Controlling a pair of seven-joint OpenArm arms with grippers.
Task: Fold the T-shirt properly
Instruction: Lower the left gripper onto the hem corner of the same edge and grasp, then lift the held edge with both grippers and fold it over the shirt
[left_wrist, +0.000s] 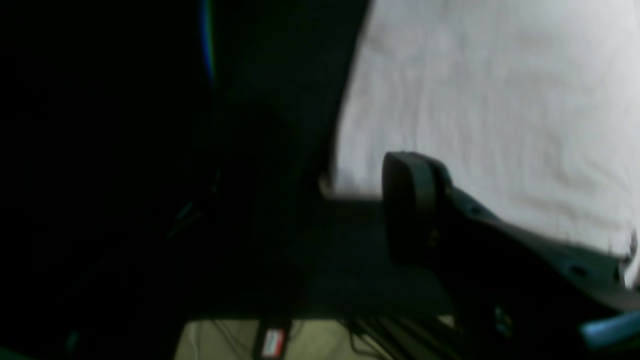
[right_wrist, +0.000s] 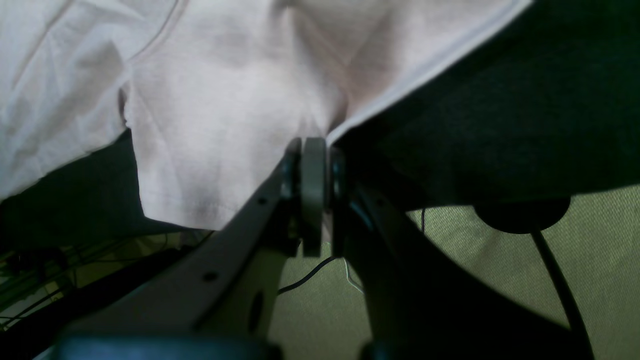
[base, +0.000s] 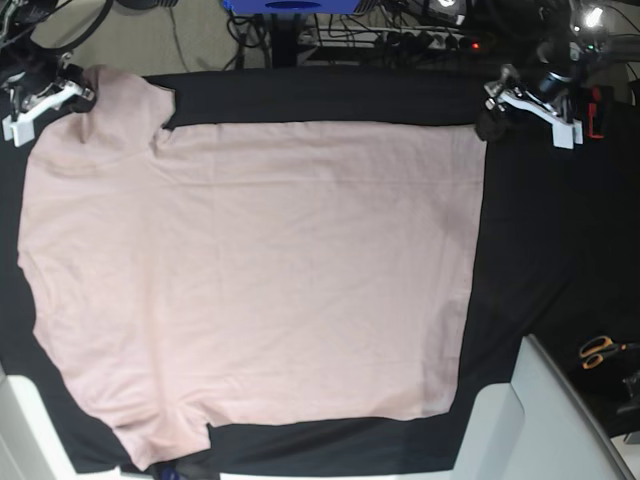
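The pale-pink T-shirt (base: 260, 270) lies spread flat on the black cloth (base: 540, 250), its sleeves toward the left of the base view. My right gripper (base: 80, 95) is at the far left corner, on the upper shoulder. In the right wrist view its fingers (right_wrist: 314, 165) are pressed together on the shoulder edge (right_wrist: 400, 90), so it is shut on the T-shirt (right_wrist: 215, 100). My left gripper (base: 490, 118) sits at the shirt's far right hem corner. In the left wrist view one dark finger (left_wrist: 415, 200) stands beside the shirt's corner (left_wrist: 350, 175), apart from the other jaw, with nothing held.
Orange-handled scissors (base: 600, 350) lie on the cloth at the right edge. White panels (base: 540, 410) stand at the near right and near left corners. Cables and equipment (base: 400, 30) crowd the far side beyond the cloth.
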